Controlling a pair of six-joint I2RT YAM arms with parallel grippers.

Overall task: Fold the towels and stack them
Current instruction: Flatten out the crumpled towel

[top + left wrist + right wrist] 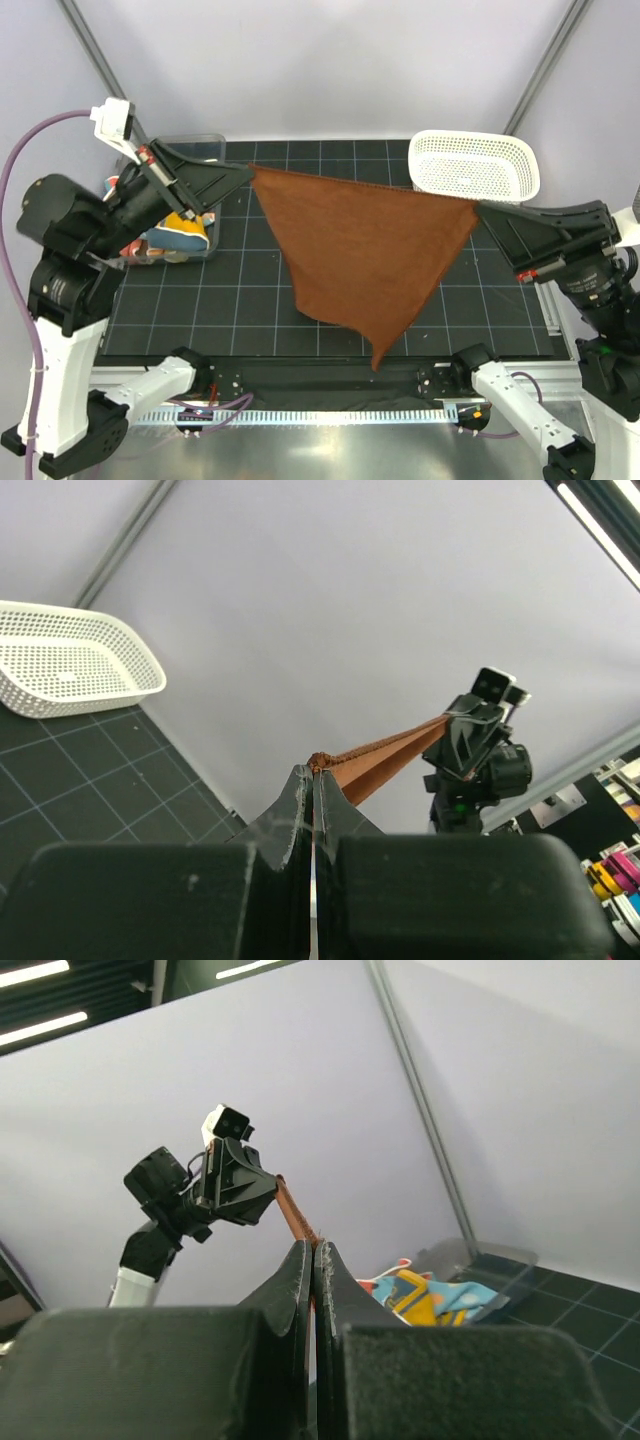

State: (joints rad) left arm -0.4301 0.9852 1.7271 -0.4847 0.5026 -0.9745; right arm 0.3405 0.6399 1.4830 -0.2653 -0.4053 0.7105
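Right, you have one rust-brown towel (360, 250) stretched in the air: left gripper (249, 171) pinches one top corner, right gripper (477, 206) the other, top edge taut between them. Its bottom corner hangs by the near edge of the grid mat (240, 300), with bare mat on either side. One white basket (475, 165) far right, one clear bin (196, 144) far left holding printed towels (182, 233).

I'm running this from afar in a robotics lab cell: pale grey panel walls (330, 60) on aluminium frame posts (90, 42), a black white-gridded table mat (200, 300), white ceiling strip lights (40, 1032) beyond.
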